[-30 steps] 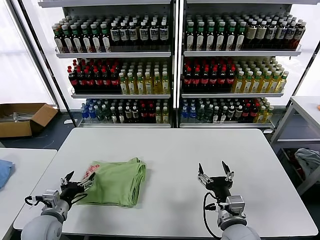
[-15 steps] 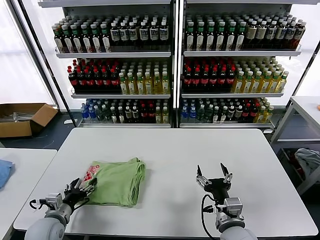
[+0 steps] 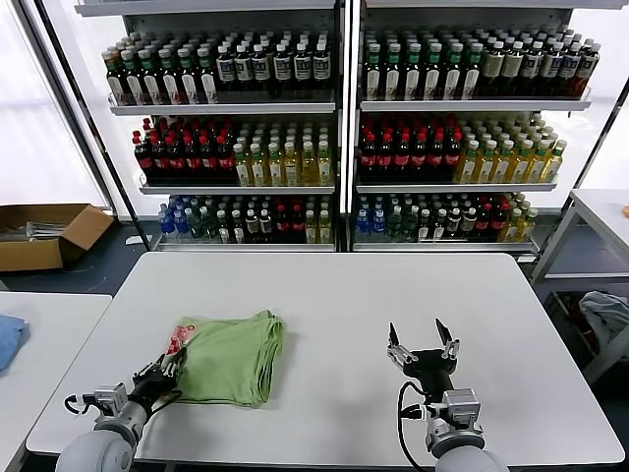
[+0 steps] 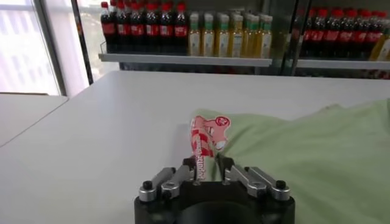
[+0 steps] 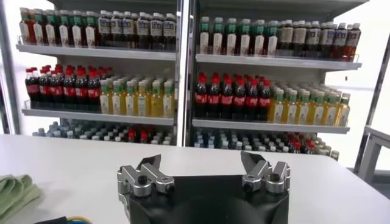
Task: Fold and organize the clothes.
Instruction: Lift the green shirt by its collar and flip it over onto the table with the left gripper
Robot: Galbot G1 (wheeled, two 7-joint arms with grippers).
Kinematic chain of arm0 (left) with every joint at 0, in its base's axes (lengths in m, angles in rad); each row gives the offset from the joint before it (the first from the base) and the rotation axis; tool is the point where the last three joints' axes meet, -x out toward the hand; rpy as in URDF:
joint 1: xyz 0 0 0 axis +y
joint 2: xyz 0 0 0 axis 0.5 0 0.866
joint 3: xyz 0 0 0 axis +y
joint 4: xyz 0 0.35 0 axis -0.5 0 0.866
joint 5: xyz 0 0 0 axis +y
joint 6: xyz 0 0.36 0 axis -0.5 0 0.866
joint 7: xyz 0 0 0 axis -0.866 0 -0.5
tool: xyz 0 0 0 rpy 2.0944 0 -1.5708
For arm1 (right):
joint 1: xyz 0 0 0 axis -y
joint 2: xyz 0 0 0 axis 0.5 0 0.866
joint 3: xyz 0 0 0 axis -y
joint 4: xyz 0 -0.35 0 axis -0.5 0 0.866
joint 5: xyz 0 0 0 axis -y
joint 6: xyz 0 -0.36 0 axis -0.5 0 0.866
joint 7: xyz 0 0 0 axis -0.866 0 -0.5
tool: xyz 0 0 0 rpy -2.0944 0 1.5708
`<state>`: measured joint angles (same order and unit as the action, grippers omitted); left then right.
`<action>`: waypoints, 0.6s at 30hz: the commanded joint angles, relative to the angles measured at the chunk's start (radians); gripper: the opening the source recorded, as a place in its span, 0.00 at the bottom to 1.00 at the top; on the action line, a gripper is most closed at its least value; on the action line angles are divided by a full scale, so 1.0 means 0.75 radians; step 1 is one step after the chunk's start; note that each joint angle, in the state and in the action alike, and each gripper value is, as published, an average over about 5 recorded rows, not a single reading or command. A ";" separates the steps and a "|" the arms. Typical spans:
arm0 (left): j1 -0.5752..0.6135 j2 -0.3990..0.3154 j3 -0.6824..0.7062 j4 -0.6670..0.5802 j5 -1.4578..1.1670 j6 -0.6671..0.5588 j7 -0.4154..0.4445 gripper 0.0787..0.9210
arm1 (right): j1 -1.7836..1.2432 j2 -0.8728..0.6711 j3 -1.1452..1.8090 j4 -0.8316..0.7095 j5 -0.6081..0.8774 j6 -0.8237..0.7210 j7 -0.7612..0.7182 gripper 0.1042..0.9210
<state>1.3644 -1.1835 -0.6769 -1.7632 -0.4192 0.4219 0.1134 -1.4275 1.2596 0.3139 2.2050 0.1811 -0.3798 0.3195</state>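
The light green shirt [image 3: 231,356] lies folded in a flat stack on the left half of the white table [image 3: 393,295]. Its red-and-white printed corner [image 3: 178,340] points toward the table's left edge. My left gripper [image 3: 167,372] sits low at that far-left corner. In the left wrist view its jaws are drawn together on the printed corner [image 4: 206,131], and fabric fills my left gripper [image 4: 208,163]. My right gripper [image 3: 422,339] hovers open over bare table right of centre, well clear of the shirt. The right wrist view shows my right gripper [image 5: 205,163] spread wide and holding nothing, with the shirt [image 5: 15,192] at the picture's edge.
Shelves of bottles [image 3: 334,128] stand behind the table. A blue cloth [image 3: 8,339] lies on a second table at the left, a cardboard box [image 3: 44,231] sits on the floor beyond it. A grey-white cloth bundle [image 3: 607,315] rests by a side table at the right.
The left gripper has gone from wide open to closed on the shirt's printed corner and sunk a little toward the table's front. The right arm has barely moved.
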 commanded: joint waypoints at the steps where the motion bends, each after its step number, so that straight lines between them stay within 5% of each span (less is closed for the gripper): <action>1: 0.002 0.000 -0.016 -0.003 -0.025 0.010 0.000 0.11 | 0.000 -0.006 0.005 0.008 -0.001 -0.004 0.002 0.88; 8: 0.008 0.093 -0.133 -0.059 -0.072 -0.002 -0.002 0.04 | 0.010 -0.017 0.012 0.012 0.007 -0.005 0.004 0.88; 18: 0.028 0.525 -0.505 0.054 -0.196 -0.021 0.000 0.04 | 0.027 -0.020 0.000 0.015 0.020 -0.004 0.008 0.88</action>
<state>1.3852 -1.0677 -0.8124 -1.7839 -0.4933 0.4177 0.1125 -1.4079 1.2455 0.3150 2.2144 0.1945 -0.3824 0.3247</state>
